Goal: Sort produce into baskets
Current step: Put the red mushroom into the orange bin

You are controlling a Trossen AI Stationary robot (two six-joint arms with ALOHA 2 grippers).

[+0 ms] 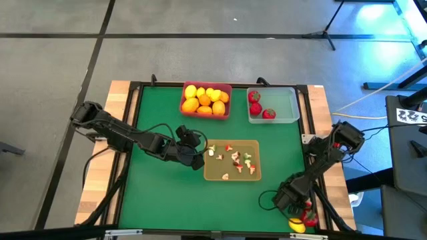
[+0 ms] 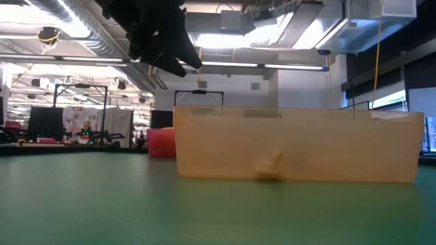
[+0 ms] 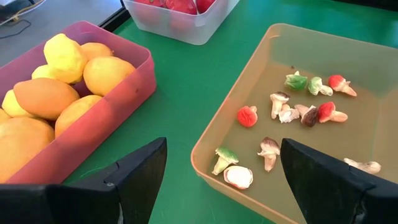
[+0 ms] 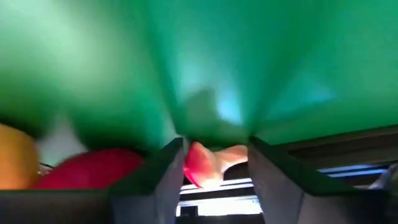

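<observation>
Green felt-like mat [image 1: 167, 193] covers the table, framed by a black rail and pale wood edging. Grey concrete floor around it.

Three shallow rectangular plastic trays. Pink tray [image 1: 206, 100] at the far side, matte opaque walls, heaped with smooth oval lemons [image 3: 62, 56] in yellow and orange. Clear tray [image 1: 273, 105] just beside it, translucent, holding three red fruits [image 1: 255, 97] with green tops. Tan tray [image 1: 231, 160] nearer the middle, semi-translucent with rounded corners, its floor scattered with small mushroom bits [image 3: 268, 151]: white and brown stems, some caps red, some green.

Left gripper [image 1: 195, 152] hovers at the tan tray's left rim, between it and the pink tray; fingers [image 3: 140, 171] apart, nothing between them. Dark, flat, wedge-shaped pads.

Right gripper [image 1: 291, 200] is low at the table's near right corner, over the mat's edge. Its fingers stand on either side of a small red-and-pale piece [image 4: 208, 163]; contact cannot be told, view blurred. Beside it lie a red fruit [image 1: 308, 217] and a yellow lemon [image 1: 297, 227], loose near the rail.

Low view: tan tray wall fills the middle, pink tray behind it. Beyond, an open workshop with ceiling ducts, strip lights and cluttered benches.
</observation>
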